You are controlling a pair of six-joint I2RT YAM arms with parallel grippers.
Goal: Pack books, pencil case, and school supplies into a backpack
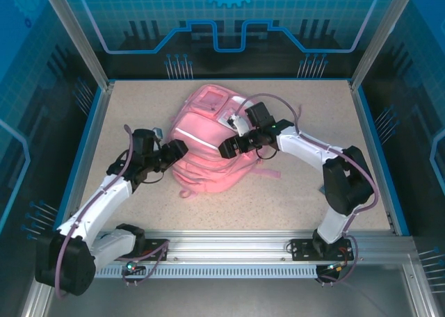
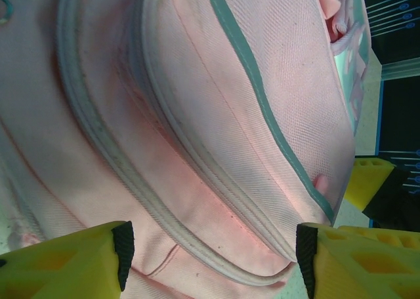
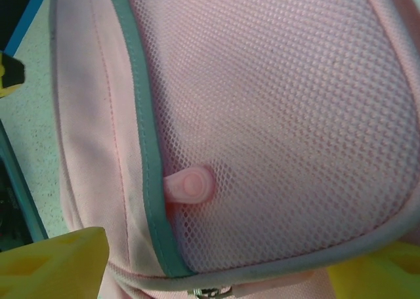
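Packing looks close to its end, judged from how things lie. At the left edge of the backpack (image 1: 208, 140), the left fingers (image 2: 62, 266) stand well apart, their dark pads facing each other across a wide gap. Pink fabric and a pale zip line (image 2: 164, 200), which looks closed, run just beyond them, and nothing is pinched between them. The backpack itself lies in the middle of the surface (image 1: 313, 192), front up, plump and rounded as though filled, with its straps (image 1: 189, 190) trailing from its right side. What it holds is hidden, so I cannot tell whether everything is inside. Over the backpack's right half is a mesh pocket (image 3: 282, 115) with grey trim (image 3: 141, 148) and a small pink pull tab (image 3: 190, 186). Above it the right fingers (image 3: 56, 266) are spread wide and grip nothing. My reading is that the loading is done. What is left is at most a check that the zips are fully drawn, and getting both sets of fingers clear of the backpack.
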